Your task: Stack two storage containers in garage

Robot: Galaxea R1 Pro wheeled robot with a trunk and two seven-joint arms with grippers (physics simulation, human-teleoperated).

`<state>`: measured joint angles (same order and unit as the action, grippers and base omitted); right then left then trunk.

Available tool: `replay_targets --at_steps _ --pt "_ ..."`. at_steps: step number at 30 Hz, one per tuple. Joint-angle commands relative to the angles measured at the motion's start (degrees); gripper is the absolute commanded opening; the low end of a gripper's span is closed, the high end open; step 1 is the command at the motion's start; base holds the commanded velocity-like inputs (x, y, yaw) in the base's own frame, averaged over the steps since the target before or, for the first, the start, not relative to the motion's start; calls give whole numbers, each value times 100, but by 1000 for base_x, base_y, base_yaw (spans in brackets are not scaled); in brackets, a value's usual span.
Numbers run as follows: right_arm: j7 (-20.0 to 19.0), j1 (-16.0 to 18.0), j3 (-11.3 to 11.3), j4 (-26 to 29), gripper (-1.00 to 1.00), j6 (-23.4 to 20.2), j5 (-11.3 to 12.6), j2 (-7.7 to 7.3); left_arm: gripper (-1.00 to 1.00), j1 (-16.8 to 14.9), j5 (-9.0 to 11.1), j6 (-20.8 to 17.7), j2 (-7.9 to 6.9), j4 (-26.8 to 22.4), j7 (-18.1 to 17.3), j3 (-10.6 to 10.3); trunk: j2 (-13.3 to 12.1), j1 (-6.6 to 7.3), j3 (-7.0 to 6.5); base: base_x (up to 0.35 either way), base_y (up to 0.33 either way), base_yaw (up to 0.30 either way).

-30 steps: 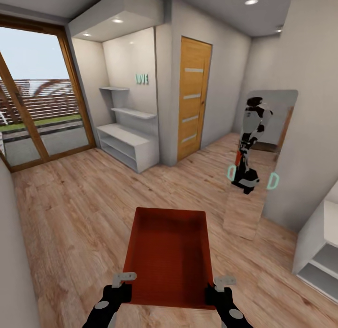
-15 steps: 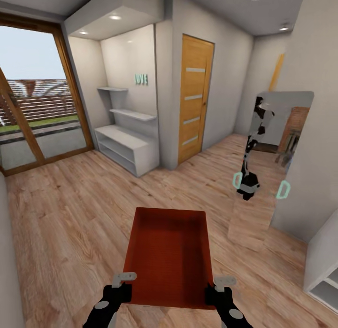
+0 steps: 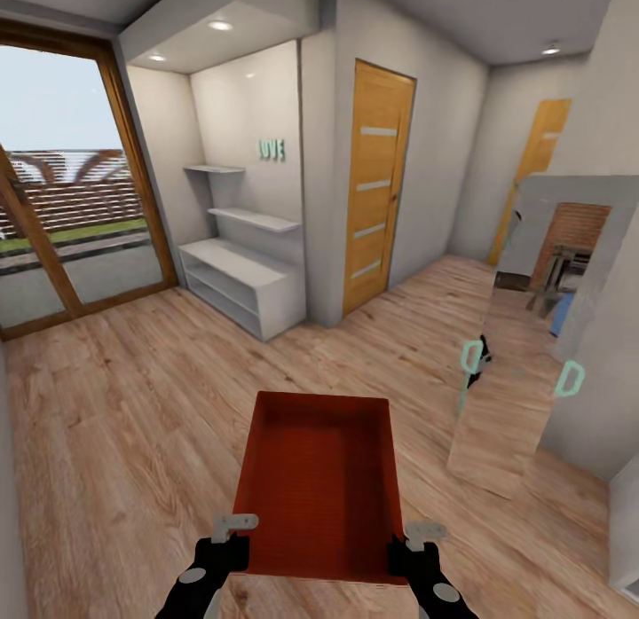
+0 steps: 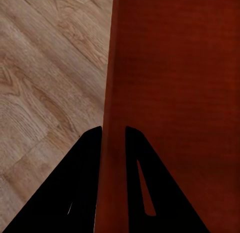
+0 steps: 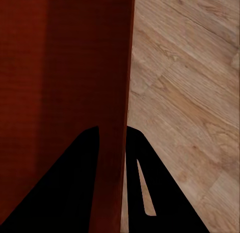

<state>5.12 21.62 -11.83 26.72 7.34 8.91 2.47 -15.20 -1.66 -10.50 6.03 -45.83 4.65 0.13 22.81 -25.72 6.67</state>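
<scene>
I hold one rust-red storage container (image 3: 318, 486) level in front of me, above the light wood-plank flooring. My left gripper (image 3: 232, 541) is shut on its near-left wall, and my right gripper (image 3: 410, 548) is shut on its near-right wall. In the left wrist view the dark fingers (image 4: 82, 183) straddle the container's wall (image 4: 114, 143). The right wrist view shows the same clamp, fingers (image 5: 75, 188) on either side of the wall (image 5: 116, 143). The bin is open-topped and holds nothing. The second container, the garage and its concrete floor are out of view.
A white shelf unit (image 3: 240, 282) stands in an alcove ahead left, next to a wooden door (image 3: 377, 184). Glass doors (image 3: 62, 193) fill the left wall. A tall mirror (image 3: 532, 335) leans on the right wall; a second wooden door (image 3: 532, 171) lies beyond down the corridor.
The view has moved forward: the mirror and the doors slid across the picture and a far door came into sight. The container and both grippers keep their place in front of me.
</scene>
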Motion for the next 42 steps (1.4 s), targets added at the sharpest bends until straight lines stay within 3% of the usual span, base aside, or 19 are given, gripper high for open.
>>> replay_targets --at_steps 1,28,42 --pt "50 9 -4 13 -100 30 28 -1 -100 -1 52 -191 328 4 -34 -161 11 -6 11 310 176 0" --pt "50 9 -4 9 -100 30 24 -1 -100 -1 51 -189 328 4 -34 -162 11 -6 11 321 55 -2" --pt "50 9 -4 9 -100 30 25 -1 -100 -1 54 -189 330 4 -43 -158 11 -6 11 299 118 -235"
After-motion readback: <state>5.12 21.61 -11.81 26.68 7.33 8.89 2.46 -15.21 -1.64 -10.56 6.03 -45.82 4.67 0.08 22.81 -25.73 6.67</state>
